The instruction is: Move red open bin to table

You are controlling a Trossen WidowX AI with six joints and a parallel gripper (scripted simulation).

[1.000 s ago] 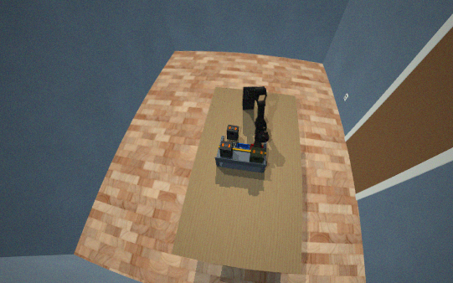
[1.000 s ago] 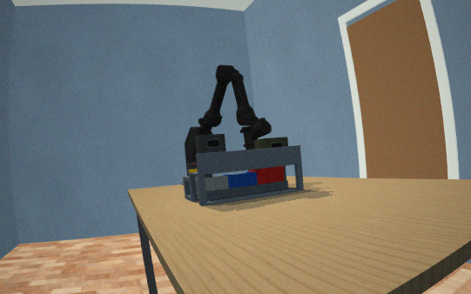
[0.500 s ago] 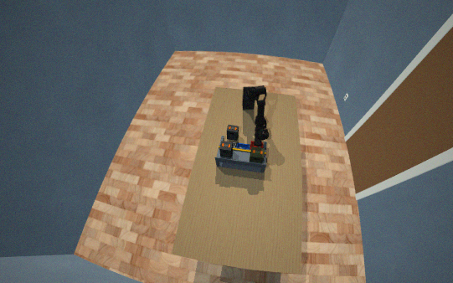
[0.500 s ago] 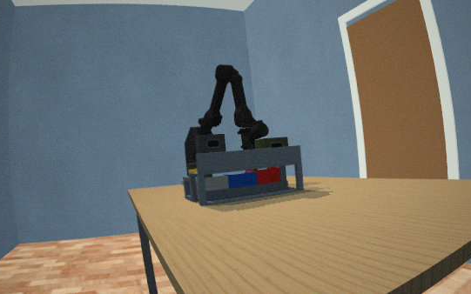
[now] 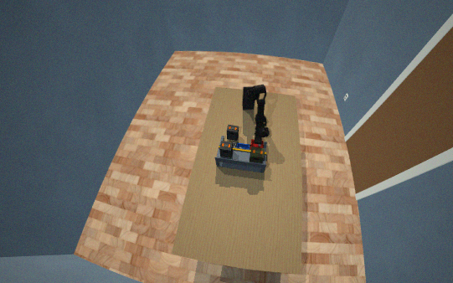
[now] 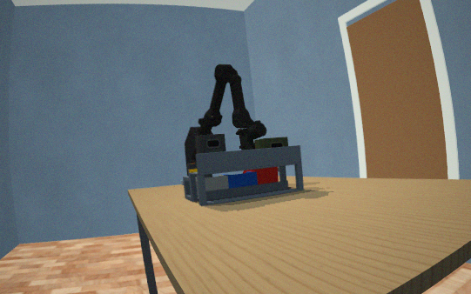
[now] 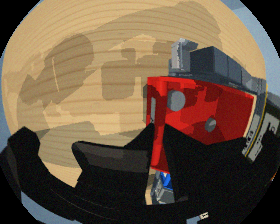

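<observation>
Tan wooden table [image 6: 322, 235] bearing a grey shelf [image 6: 247, 157], black arm base [image 5: 249, 98], dark box [image 5: 232, 132].
</observation>
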